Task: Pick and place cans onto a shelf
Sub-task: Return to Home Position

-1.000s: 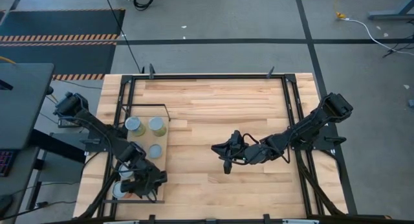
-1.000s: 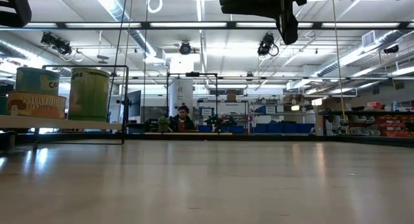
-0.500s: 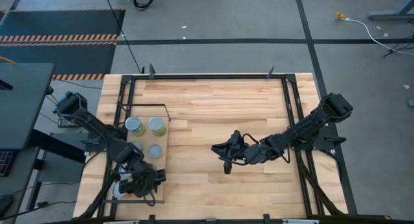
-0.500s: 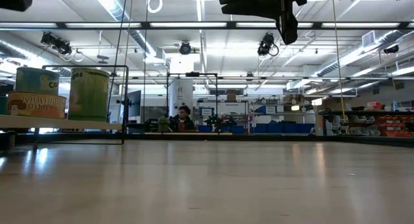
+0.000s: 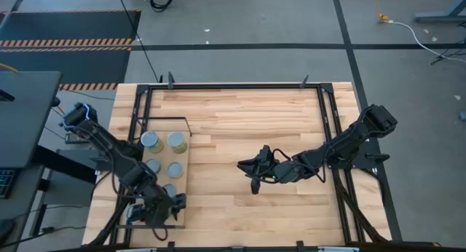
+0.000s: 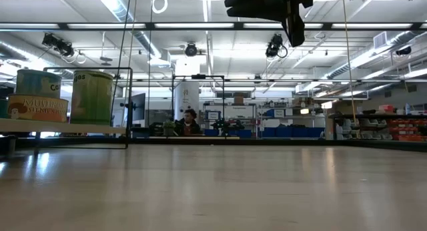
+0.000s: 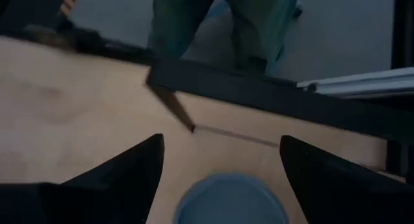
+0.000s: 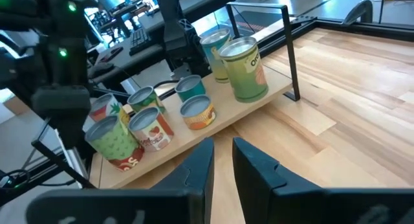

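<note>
Altogether eight cans (image 8: 244, 68) crowd one shelf (image 8: 259, 102); left fingers (image 7: 129, 175) spread, right fingers (image 8: 194, 169) nearly clenched, empty.

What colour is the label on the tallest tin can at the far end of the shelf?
Green, with darker lettering, on the tall tin can standing on the pale wood shelf. It shows best in the right wrist view.

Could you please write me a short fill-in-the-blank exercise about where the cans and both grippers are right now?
1. The cans all stand on the ____, none on the bare tabletop.
2. The left gripper hovers with its fingers ____ over a can with a grey-blue top.
3. The right gripper is over the ____ of the tabletop, holding nothing.
4. The tall can with the green label stands ____ on the shelf.

Missing words: shelf; open; middle; upright
</note>
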Tool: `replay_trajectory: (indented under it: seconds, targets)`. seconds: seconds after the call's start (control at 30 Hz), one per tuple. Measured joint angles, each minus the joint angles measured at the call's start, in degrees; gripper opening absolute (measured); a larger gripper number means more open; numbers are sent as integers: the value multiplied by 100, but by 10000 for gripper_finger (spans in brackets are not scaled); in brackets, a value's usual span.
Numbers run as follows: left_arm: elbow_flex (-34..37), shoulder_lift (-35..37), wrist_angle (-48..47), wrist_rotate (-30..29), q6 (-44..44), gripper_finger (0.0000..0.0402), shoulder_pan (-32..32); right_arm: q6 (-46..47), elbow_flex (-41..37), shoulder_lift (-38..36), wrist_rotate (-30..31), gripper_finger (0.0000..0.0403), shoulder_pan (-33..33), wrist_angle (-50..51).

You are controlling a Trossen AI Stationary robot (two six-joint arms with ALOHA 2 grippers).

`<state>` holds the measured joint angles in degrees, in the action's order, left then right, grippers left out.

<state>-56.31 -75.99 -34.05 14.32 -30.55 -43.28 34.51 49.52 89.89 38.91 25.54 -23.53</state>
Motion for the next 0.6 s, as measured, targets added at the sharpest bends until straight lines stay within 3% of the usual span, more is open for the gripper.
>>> replay_trajectory:
  seconds: [0.17, 0.37, 0.43, 0.6]
  targets:
    - [-867, 0, -964, -875, 146, 309, -25, -92, 0, 0, -2, 64, -18, 0]
    - [-1436, 4, -1099, -2126, -153, 277, -173, -509, 0, 0, 37, 64, -151, 0]
    - [-1286, 4, -1111, -2113, -166, 259, -125, -609, 0, 0, -31, 64, -205, 8]
    - [-739, -4, -821, -1317, -834, 184, 509, -1294, 0, 0, -402, 64, -360, 44]
